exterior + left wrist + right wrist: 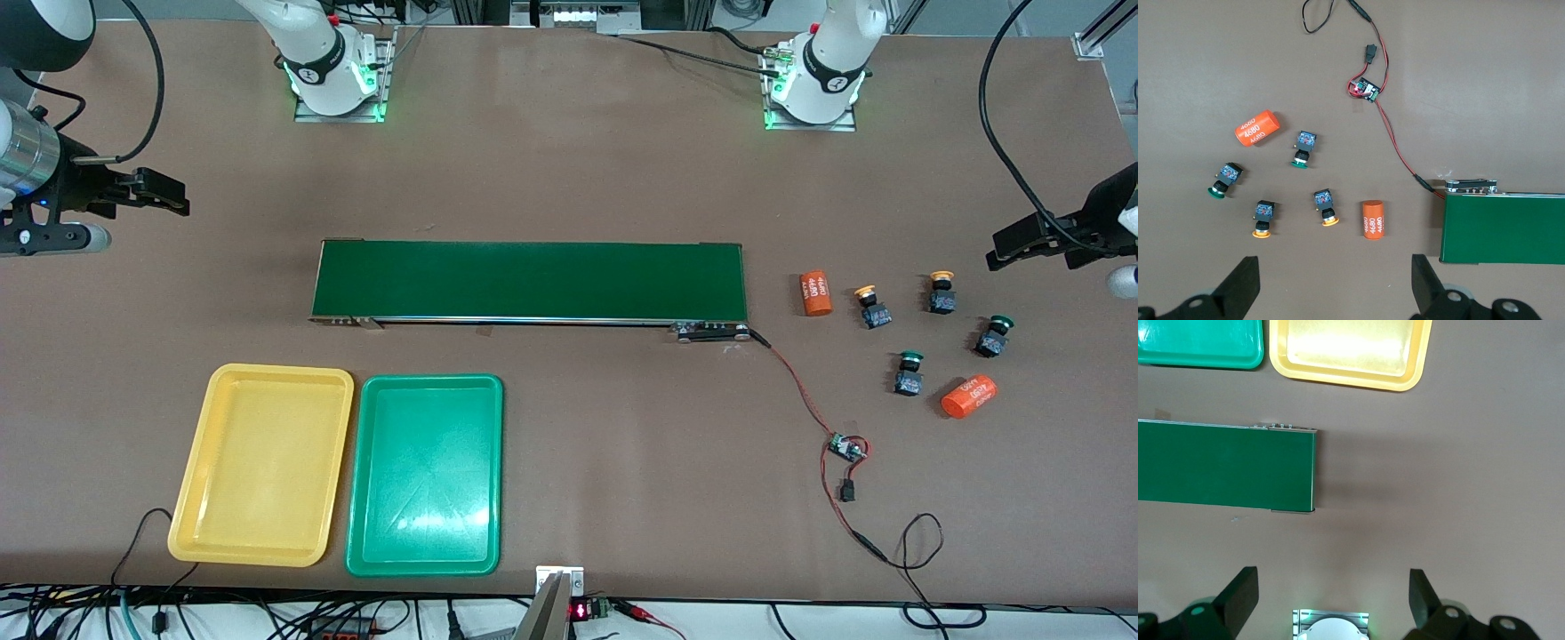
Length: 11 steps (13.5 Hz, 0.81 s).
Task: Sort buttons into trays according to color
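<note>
While both arms wait up high, the left gripper [1331, 287] and right gripper [1331, 603] hold their fingers spread wide. Four little buttons [909, 373] have blocky black bodies and round caps, two yellow and two green. The yellow tray [264, 465] and green tray [426, 475] look smooth and shiny.

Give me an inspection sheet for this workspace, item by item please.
Surface: brown table, conveyor belt across its middle.
Job's things: yellow tray and green tray side by side, both holding nothing; two yellow buttons and two green buttons loose at the left arm's end.
Clutter: two orange cylinders among the buttons.
Grippers: left pincer open over the table near the buttons; right pincer open over the right arm's end; both hold nothing.
Cables: red-black lead from the belt to a small circuit board.
Surroundings: wiring along the table's edge nearest the front camera.
</note>
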Motion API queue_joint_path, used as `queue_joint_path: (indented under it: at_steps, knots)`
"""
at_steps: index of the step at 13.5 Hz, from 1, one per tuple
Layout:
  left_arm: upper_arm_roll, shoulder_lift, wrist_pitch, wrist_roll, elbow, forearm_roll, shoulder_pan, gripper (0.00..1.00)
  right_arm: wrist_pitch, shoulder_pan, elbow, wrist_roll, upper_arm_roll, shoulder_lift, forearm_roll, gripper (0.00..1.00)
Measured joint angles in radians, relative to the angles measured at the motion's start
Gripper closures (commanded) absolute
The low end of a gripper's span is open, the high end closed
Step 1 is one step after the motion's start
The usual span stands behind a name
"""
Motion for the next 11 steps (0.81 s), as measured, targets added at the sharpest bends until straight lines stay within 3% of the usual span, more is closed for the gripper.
queue_joint_path:
  at_steps: [7,11]
  knots:
    - [-0.003,-0.035,-0.003,-0.001,-0.044,0.006,0.008,0.00,0.000,0.000,0.000,0.000,0.000,0.000,0.000,0.00]
    - [-0.002,0.024,0.002,-0.029,-0.077,0.006,0.024,0.00,0.000,0.000,0.000,0.000,0.000,0.000,0.000,0.00]
